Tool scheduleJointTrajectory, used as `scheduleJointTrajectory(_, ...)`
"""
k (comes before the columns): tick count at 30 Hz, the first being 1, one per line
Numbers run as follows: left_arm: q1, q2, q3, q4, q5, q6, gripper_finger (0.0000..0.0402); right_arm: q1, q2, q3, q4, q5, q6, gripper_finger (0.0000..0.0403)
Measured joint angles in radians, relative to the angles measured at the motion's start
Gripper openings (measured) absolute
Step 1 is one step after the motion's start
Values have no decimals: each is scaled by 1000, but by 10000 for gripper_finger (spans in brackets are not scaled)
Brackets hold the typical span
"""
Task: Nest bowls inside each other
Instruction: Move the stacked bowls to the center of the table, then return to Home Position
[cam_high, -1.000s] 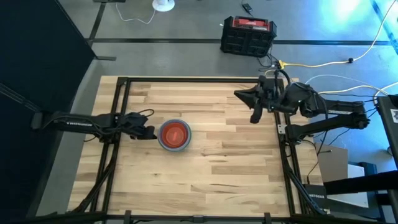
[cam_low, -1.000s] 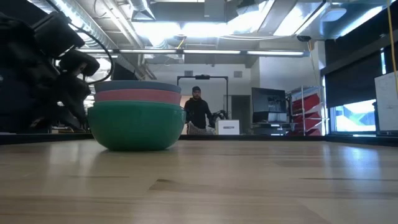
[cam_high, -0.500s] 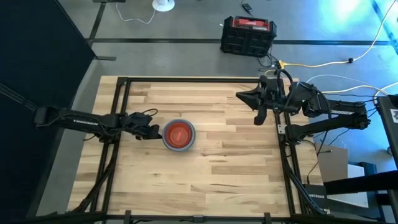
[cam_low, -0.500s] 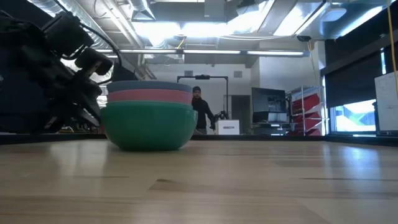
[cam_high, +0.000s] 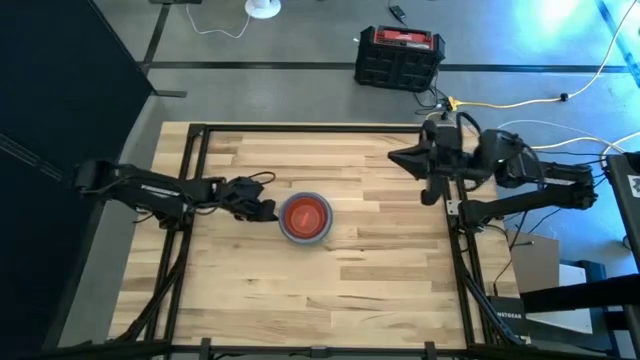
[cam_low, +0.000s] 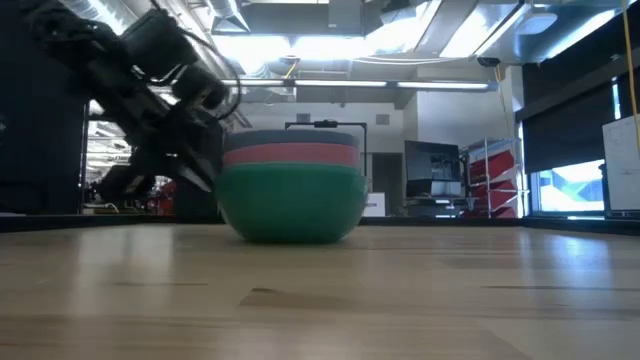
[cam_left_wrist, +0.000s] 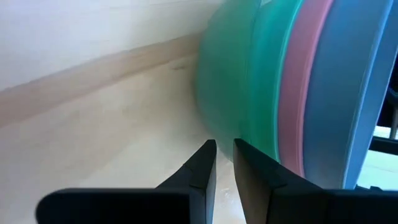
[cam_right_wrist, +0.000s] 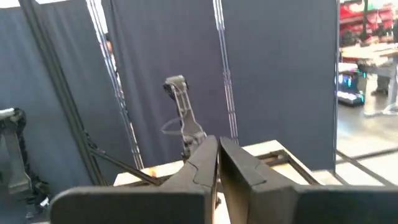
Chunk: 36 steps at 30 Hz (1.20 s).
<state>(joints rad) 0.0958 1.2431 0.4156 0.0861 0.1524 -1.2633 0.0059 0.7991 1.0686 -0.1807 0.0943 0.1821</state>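
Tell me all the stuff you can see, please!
bowls: one nested stack near the table's middle; orange-red inside on top, then light blue, pink and two greens showing at the side
table: one, pale wood with a dark frame
toolbox: one, black and red, on the floor beyond the table
cables: yellow and white, on the floor by the right arm
curtains: dark, behind the table
left gripper: one, dark, against the stack's side, fingers nearly together, holding nothing
right gripper: one, dark, shut, empty, above the table's right edge
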Motion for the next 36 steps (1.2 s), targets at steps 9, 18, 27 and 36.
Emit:
scheduleJointTrajectory(9, -39, 152, 128, 25, 0, 58, 37, 0, -109, 0, -89, -17, -29, 0)
scheduleJointTrajectory(18, -65, -39, 203, 145, -24, 351, 54, 0, -250, -54, -171, -87, -14, 0)
scheduleJointTrajectory(27, -100, -289, 210, 154, -112, 661, 57, 0, -442, -287, -38, -96, 70, 0)
scheduleJointTrajectory(36, -122, -524, 214, 50, -180, 914, 59, 0, -600, -510, 116, -106, 141, 0)
